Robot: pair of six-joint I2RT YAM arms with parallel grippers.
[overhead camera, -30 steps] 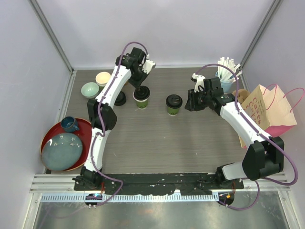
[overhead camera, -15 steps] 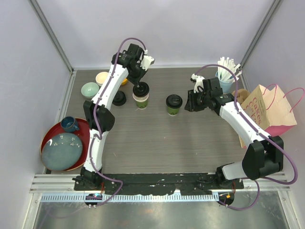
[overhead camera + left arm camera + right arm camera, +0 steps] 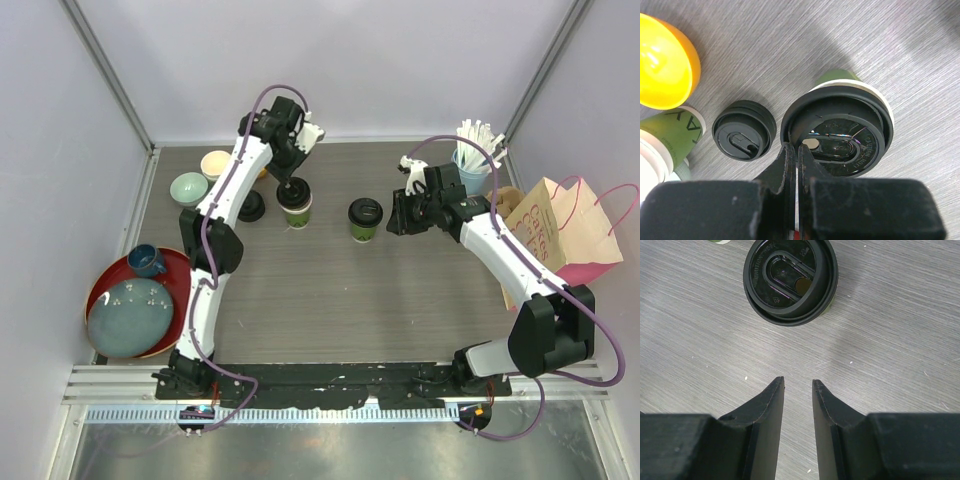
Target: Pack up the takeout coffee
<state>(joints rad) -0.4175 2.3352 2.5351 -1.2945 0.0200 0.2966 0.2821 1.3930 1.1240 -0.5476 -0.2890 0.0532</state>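
Note:
Two dark-green takeout coffee cups stand mid-table. The left cup (image 3: 296, 204) carries a black lid (image 3: 837, 131), and a strip of white rim shows at the lid's right side. My left gripper (image 3: 293, 184) hangs right above it, shut, with its fingertips (image 3: 789, 150) at the lid's near edge. The right cup (image 3: 365, 219) is lidded too and appears ahead of my right gripper (image 3: 798, 382) as a black lid (image 3: 790, 282). That gripper (image 3: 394, 215) sits just right of the cup, open by a narrow gap, with only bare table between the fingers.
A loose black lid (image 3: 251, 206) lies left of the left cup, beside another green cup (image 3: 671, 134) and an orange bowl (image 3: 662, 62). Green bowl (image 3: 188, 188) and cream bowl (image 3: 216, 163) sit far left. Red tray (image 3: 178, 268) near left. Blue straw cup (image 3: 474, 172) and paper bag (image 3: 560, 232) right.
My left gripper has shifted slightly above the left cup's lid. The right arm and the right cup have not moved.

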